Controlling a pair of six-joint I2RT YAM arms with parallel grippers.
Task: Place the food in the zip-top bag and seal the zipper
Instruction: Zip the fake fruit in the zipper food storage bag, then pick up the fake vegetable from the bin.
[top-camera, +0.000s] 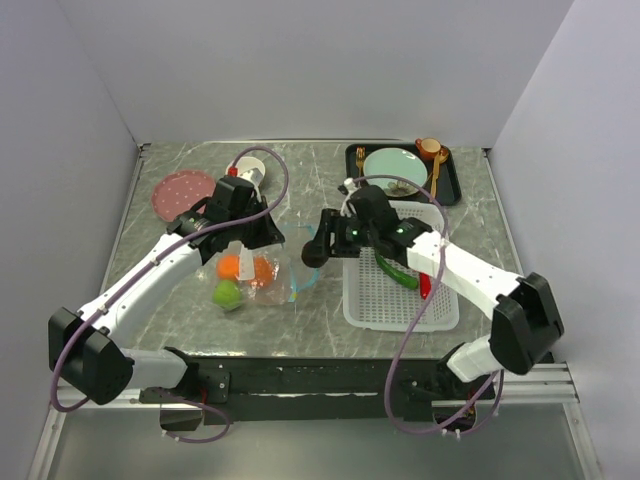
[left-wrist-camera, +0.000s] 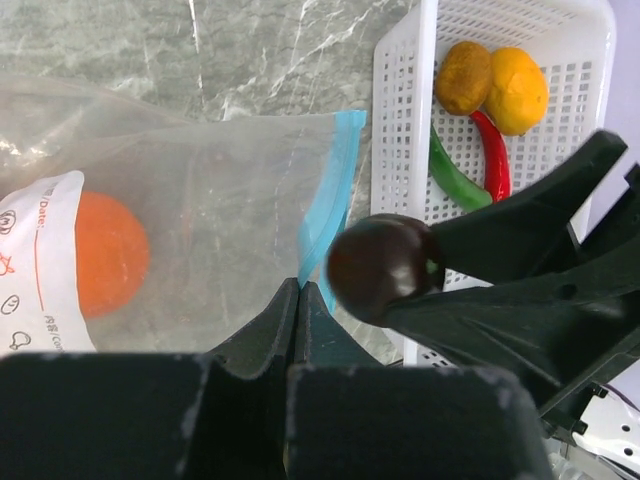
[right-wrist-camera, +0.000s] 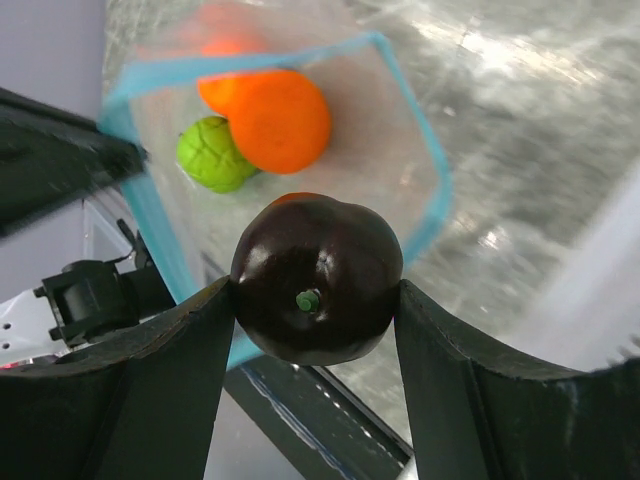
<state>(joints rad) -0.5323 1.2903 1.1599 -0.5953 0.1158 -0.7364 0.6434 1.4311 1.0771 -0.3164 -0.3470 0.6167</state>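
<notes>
clear bag (left-wrist-camera: 200, 180) | white label (left-wrist-camera: 40, 270) reads "date:" | left gripper (left-wrist-camera: 298, 292) pinches bag edge | right gripper (right-wrist-camera: 316, 300) clamps dark fruit (right-wrist-camera: 318, 265) at bag mouth

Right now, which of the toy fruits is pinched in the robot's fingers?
The dark round fruit, held between the right arm's fingers. Two orange fruits and the green apple lie in the bag; the others in the basket.

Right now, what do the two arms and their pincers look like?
The left arm and right arm have white tubes, black joints and black bases. A mauve cable loops along each. The left pincer and right pincer are matte black, with two flat tapered fingers.
</notes>
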